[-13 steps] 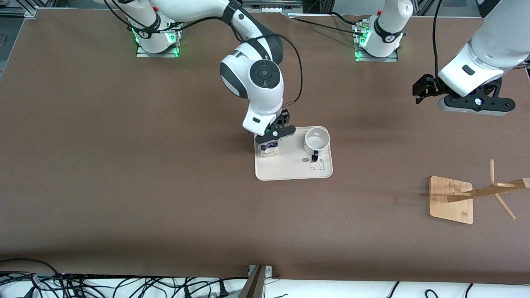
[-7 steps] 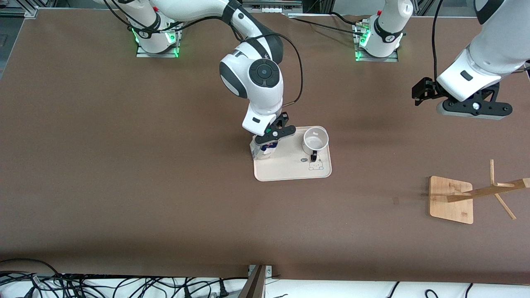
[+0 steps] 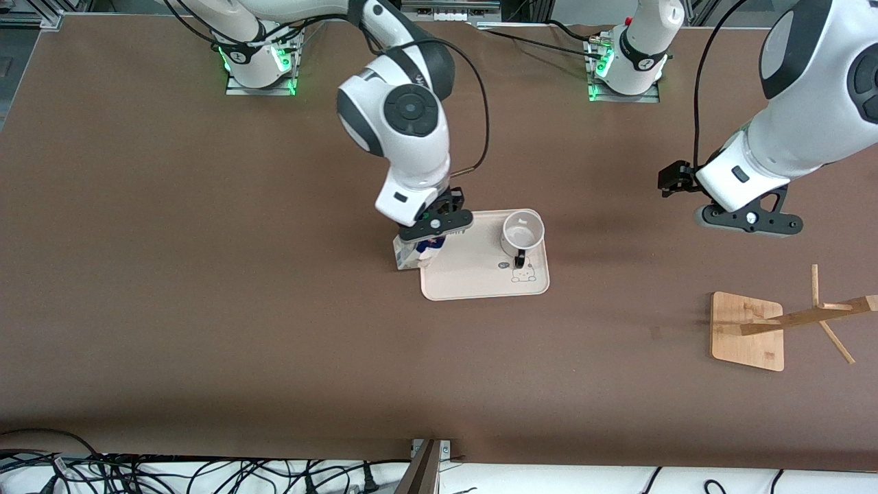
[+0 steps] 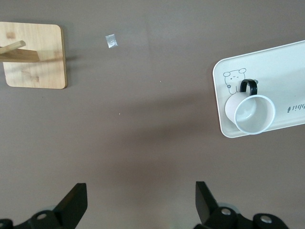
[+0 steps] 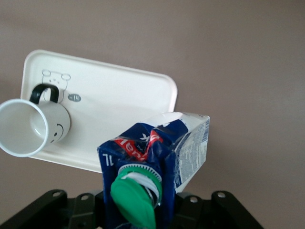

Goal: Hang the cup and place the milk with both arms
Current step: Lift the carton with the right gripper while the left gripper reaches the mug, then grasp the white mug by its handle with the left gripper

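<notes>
My right gripper (image 3: 432, 230) is shut on the milk (image 3: 411, 255), a carton with a dark blue top and a green cap. It holds the carton tilted over the edge of the cream tray (image 3: 480, 278) at the right arm's end. In the right wrist view the milk (image 5: 157, 152) fills the space between the jaws of the gripper (image 5: 138, 210). The cup (image 3: 523, 233), white with a black handle, stands upright on the tray and shows in both wrist views (image 5: 35, 126) (image 4: 250, 112). My left gripper (image 3: 748, 221) (image 4: 141, 200) is open and empty over bare table between the tray and the rack.
A wooden cup rack (image 3: 748, 331) with slanted pegs stands near the left arm's end of the table, nearer the front camera than the tray. It also shows in the left wrist view (image 4: 33, 56). Cables lie along the table's front edge.
My right gripper has carried the milk from over the tray toward the right arm's end, past the tray's edge. My left arm has swung toward the tray.
</notes>
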You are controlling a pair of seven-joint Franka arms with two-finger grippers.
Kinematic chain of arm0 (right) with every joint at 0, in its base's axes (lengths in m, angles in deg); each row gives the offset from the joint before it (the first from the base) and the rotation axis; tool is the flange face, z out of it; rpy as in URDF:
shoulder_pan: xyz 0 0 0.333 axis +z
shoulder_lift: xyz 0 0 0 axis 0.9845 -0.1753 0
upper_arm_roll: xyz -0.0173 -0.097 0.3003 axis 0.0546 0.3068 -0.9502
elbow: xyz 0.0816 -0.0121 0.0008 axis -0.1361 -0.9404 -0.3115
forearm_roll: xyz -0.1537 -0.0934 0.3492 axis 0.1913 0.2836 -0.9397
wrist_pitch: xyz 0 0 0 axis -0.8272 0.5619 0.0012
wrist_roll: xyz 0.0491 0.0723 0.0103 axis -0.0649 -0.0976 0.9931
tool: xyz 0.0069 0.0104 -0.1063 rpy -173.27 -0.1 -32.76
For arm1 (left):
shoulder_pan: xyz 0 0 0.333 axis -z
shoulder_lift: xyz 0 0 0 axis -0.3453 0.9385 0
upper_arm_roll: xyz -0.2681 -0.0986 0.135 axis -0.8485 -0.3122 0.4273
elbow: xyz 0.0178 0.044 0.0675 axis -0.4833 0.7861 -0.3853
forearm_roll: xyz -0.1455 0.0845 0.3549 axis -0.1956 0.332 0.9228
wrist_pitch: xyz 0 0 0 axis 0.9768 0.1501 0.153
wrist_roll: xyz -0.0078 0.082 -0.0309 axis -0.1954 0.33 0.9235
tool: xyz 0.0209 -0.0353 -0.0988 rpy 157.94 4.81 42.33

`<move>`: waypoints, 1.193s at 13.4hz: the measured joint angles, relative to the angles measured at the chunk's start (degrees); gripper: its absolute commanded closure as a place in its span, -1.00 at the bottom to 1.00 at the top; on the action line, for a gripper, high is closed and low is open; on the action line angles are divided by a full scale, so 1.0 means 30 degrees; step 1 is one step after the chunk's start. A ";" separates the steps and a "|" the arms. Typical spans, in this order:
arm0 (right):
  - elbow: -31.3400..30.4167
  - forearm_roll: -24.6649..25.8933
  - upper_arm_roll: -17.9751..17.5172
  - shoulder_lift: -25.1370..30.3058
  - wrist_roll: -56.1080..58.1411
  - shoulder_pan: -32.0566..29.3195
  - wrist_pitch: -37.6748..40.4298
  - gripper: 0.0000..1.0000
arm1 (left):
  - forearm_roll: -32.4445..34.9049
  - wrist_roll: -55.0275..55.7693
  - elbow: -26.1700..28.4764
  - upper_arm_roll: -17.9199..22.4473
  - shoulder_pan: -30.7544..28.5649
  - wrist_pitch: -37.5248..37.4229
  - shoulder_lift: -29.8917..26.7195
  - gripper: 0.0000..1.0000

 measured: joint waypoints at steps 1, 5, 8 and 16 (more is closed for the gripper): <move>-0.0016 -0.0482 0.0034 0.0390 0.0940 -0.0742 0.0478 0.59 | -0.0068 0.0000 -0.0022 0.0001 0.0004 0.0396 0.0351 -1.00; -0.1337 -0.2923 0.0163 0.1642 0.5773 -0.4966 0.1200 0.57 | -0.1745 0.1642 0.0002 -0.0041 0.0338 0.2731 0.2288 -1.00; -0.3175 -0.3401 0.0165 0.2292 0.8916 -0.7970 0.1285 0.50 | -0.1819 0.5285 0.0005 -0.0151 0.2429 0.4432 0.3470 -1.00; -1.0144 -0.4494 0.0836 0.5040 1.3280 -1.1523 -0.1115 0.48 | 0.1326 1.2351 0.0570 -0.0192 0.7706 0.8242 0.7296 -1.00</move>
